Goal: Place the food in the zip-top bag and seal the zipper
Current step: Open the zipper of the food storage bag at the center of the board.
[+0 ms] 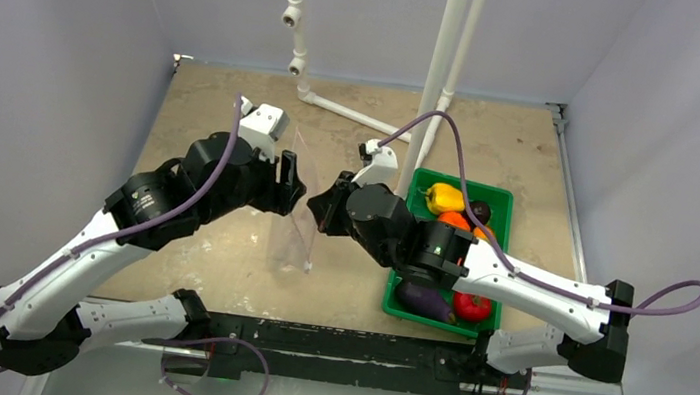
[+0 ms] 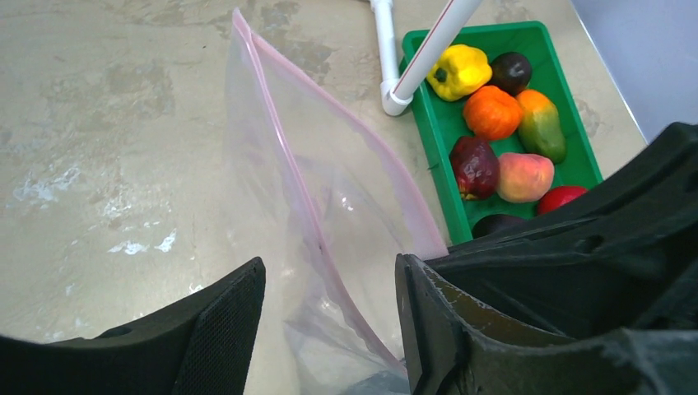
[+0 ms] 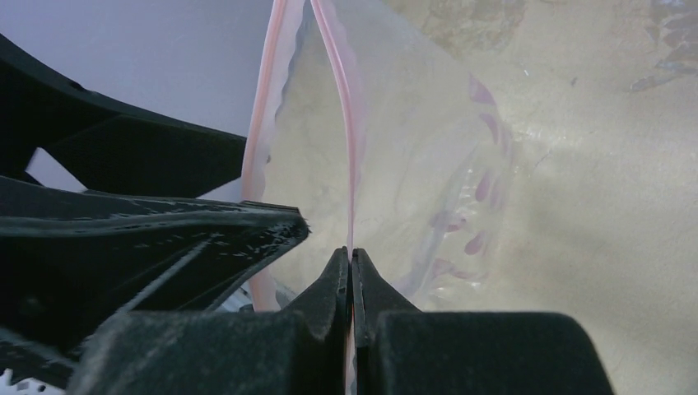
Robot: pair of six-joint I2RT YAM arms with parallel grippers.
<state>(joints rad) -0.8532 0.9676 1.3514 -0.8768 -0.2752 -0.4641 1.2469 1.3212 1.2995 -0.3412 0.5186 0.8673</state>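
The clear zip-top bag [image 1: 294, 226] is held upright over the table between my two grippers, its mouth parted. The pink zipper [image 3: 350, 123] runs up from my right gripper [image 3: 351, 257], which is shut on one lip. My left gripper [image 2: 329, 325] is open; its fingers [image 2: 222, 329] straddle the other pink lip [image 2: 284, 156] with a gap on both sides. The food lies in the green tray [image 2: 436, 123]: yellow pepper [image 2: 458, 70], orange fruit [image 2: 492, 111], mango [image 2: 542, 125], peach [image 2: 524, 176], tomato [image 2: 563, 197], eggplant [image 1: 425, 300]. No food shows inside the bag.
The tray [image 1: 505, 198] stands at the right, partly under my right arm. White pipes [image 1: 442, 68] rise from the table just behind it, with a low pipe [image 1: 346, 111] along the back. Grey walls close in both sides.
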